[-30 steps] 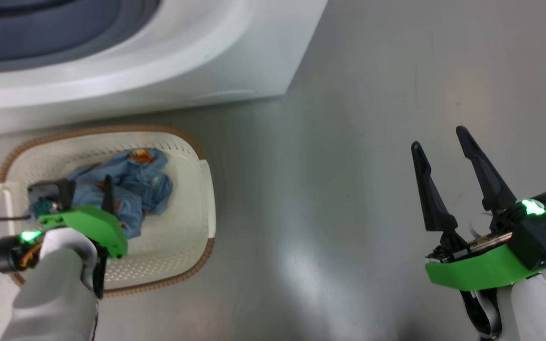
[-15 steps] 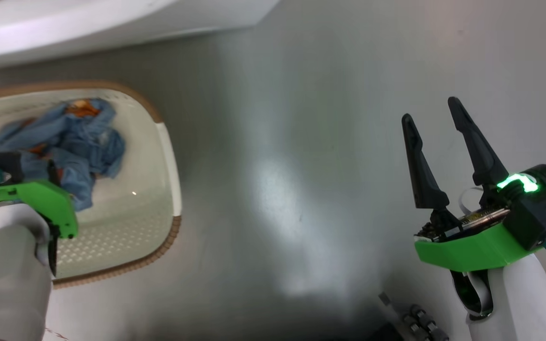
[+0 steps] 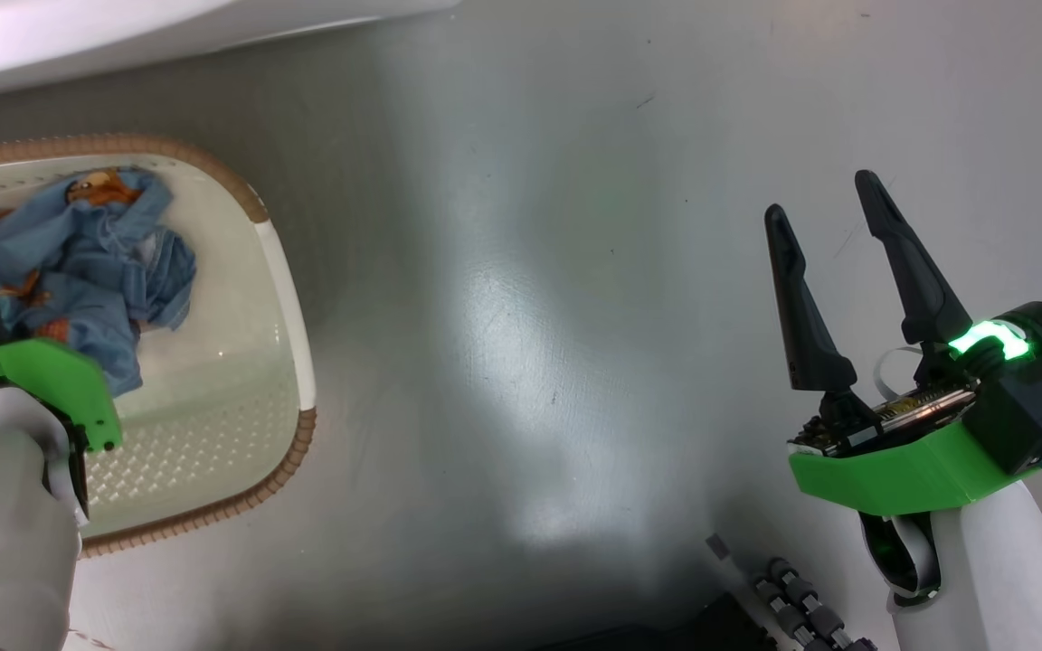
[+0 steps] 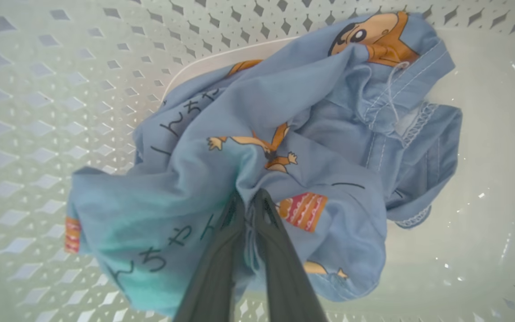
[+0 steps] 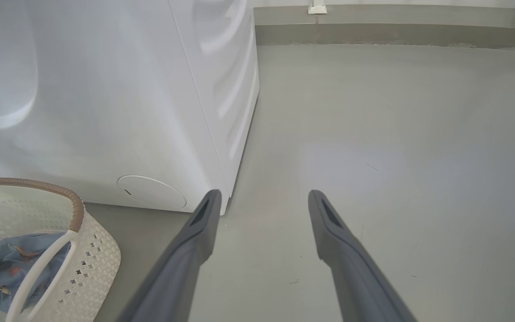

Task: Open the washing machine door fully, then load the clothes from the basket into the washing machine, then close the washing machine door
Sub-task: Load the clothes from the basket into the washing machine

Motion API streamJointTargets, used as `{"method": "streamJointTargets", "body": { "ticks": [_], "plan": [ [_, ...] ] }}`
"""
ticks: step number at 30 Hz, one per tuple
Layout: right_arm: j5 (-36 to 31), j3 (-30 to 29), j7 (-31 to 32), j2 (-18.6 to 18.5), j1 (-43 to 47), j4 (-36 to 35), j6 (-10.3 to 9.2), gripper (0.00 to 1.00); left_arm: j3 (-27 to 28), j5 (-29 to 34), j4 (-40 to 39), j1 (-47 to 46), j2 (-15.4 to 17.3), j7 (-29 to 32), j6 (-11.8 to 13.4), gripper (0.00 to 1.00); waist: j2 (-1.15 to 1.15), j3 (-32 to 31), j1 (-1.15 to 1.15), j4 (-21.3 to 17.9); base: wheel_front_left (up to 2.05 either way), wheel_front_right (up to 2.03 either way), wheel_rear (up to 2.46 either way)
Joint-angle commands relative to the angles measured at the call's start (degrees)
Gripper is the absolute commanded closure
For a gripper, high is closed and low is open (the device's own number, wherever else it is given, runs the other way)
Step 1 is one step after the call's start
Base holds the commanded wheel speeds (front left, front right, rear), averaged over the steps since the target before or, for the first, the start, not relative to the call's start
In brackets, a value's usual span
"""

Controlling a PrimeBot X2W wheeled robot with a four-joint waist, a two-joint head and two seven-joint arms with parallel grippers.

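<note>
At your left gripper (image 4: 248, 197), its wrist view shows the clothes (image 4: 284, 112) clamped, crumpled blue with orange prints; the head view's green bracket (image 3: 42, 378) covers that grip; right gripper (image 3: 819, 194) spread.

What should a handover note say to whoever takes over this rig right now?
Left gripper: jaws closed on a fold of the light blue garment, down inside the basket.
Right gripper: jaws open, holding nothing, above bare floor.
Things: the basket stands on the floor in front of the washing machine; the garment lies bunched in it, not yet lifted out.
Done: garment gripped. How far the door stands open cannot be told from these views.
Left: lift the garment, put it in the drum, check the basket for more, close the door.
</note>
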Motion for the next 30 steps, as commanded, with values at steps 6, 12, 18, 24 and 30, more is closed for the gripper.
{"method": "streamJointTargets", "body": {
  "ticks": [6,12,18,24,30],
  "plan": [
    [0.0,1.1,-0.7,0.3,1.7,-1.2,0.09,0.00,2.0,-1.8,0.3,1.7,2.5,-1.6,0.3,1.00,0.00,-0.9,0.00,0.4,0.00,0.00,0.00],
    [0.1,0.8,-0.7,0.3,1.7,-1.1,0.09,0.00,3.1,-3.3,0.2,2.7,2.7,-5.5,-0.8,1.00,0.00,-2.1,0.00,0.8,0.00,0.00,0.00],
    [0.1,0.2,-0.7,0.1,2.0,-1.0,0.09,0.00,4.1,-3.9,-3.0,5.1,2.6,-8.2,-1.1,1.00,0.00,-3.6,0.00,1.7,0.00,0.00,0.00],
    [-0.5,-1.1,-0.7,-0.7,3.1,-1.2,0.09,0.00,7.8,-1.3,-19.6,12.5,1.0,-8.3,1.2,1.00,0.00,-6.3,0.00,4.1,0.00,0.00,0.00],
    [-0.8,-2.4,-0.7,-1.6,4.3,-0.9,0.09,0.00,11.2,2.3,-32.3,19.7,-1.7,-8.3,1.4,1.00,0.00,-10.1,0.00,6.1,0.00,0.00,0.00]
  ]
}}
